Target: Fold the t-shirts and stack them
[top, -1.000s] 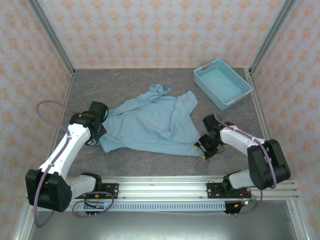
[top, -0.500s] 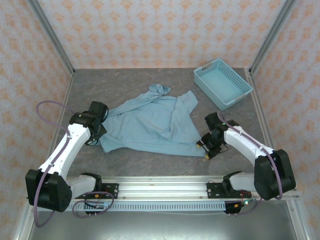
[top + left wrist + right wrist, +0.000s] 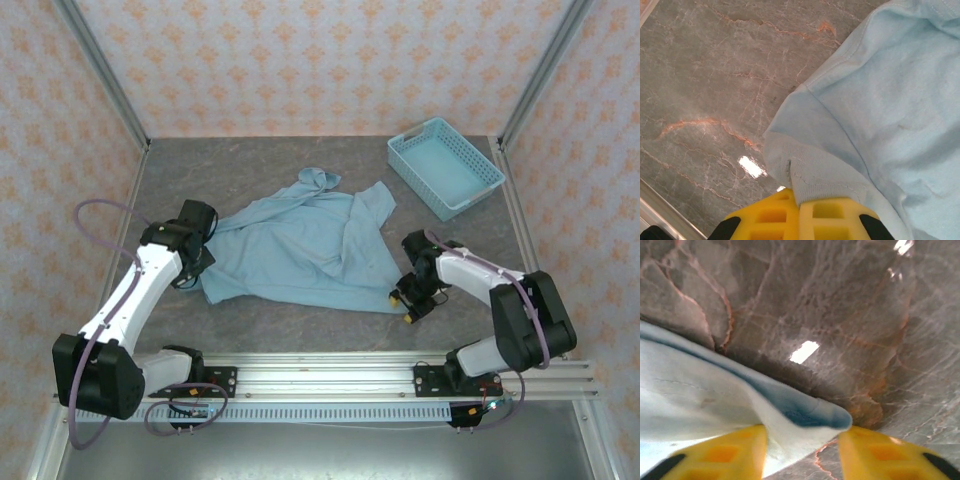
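Fingers (image 3: 765, 220) of the left gripper (image 3: 799, 202) are clenched together, and a fold of the t-shirt (image 3: 880, 100) is pinched between their yellow pads. The pinched part is a hemmed edge of the cloth, bunched into a small ridge where it enters the pads. From the top view, the left gripper (image 3: 190, 265) sits at the left end of the t-shirt (image 3: 300, 250), raised above the table (image 3: 250, 170).

Fingers (image 3: 725, 455) of the right gripper (image 3: 802, 440) stand apart, with a gap between them. A corner of the t-shirt (image 3: 690, 390) reaches into that gap. It lies against the left-hand finger in the wrist view, while the other finger is clear of the cloth and bare table surface shows beside it. The corner is curled up slightly, casting a shadow on the table beneath it. From the top view, the right gripper (image 3: 408, 300) is at the near right corner of the garment.

The t-shirt is light teal-blue, unfolded and rumpled, spread across the middle of the grey marbled table between the two arms. One sleeve points toward the far wall.

A light blue lattice basket (image 3: 425, 193) stands at the far right of the table, well apart from the t-shirt and both grippers.
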Controlling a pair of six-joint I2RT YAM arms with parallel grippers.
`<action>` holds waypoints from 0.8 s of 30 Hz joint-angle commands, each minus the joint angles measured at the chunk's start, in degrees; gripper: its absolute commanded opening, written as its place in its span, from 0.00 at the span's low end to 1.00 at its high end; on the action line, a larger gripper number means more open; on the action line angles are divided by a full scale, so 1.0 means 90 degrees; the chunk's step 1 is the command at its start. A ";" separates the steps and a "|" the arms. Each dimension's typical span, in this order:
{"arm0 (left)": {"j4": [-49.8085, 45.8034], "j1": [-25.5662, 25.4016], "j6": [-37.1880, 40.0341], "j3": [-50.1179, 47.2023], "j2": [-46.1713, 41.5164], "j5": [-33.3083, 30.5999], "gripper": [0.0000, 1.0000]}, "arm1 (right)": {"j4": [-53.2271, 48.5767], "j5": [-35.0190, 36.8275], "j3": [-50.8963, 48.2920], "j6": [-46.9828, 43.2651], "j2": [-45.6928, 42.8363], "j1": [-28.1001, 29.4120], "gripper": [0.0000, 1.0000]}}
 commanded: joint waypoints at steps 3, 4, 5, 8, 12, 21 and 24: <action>0.0088 -0.0041 -0.0028 0.0242 0.0089 -0.0089 0.00 | 0.0962 0.0572 0.0319 -0.0118 0.0446 0.0038 0.11; 0.0123 -0.0042 -0.0019 0.0295 0.0104 -0.0083 0.00 | 0.0984 0.0636 0.0567 -0.0238 0.0489 0.0028 0.02; 0.0155 -0.0046 -0.0008 0.0373 0.0122 -0.0072 0.00 | 0.0904 0.0740 0.0903 -0.0395 0.0519 0.0033 0.00; 0.0207 -0.0025 0.0002 0.0780 0.0180 -0.0064 0.00 | 0.0505 0.1190 0.1989 -0.0926 0.0464 0.0030 0.00; 0.0198 0.0086 -0.0066 0.1792 0.0295 -0.0055 0.00 | 0.0083 0.1561 0.3507 -0.1625 0.0375 -0.0053 0.00; -0.0008 0.0450 0.0072 0.4593 0.0304 -0.0156 0.00 | -0.0051 0.1697 0.5841 -0.2380 -0.0037 -0.0323 0.00; 0.0032 0.0451 0.0164 0.5141 -0.0002 -0.0327 0.00 | 0.0238 0.1691 0.6063 -0.2587 -0.0543 -0.0344 0.00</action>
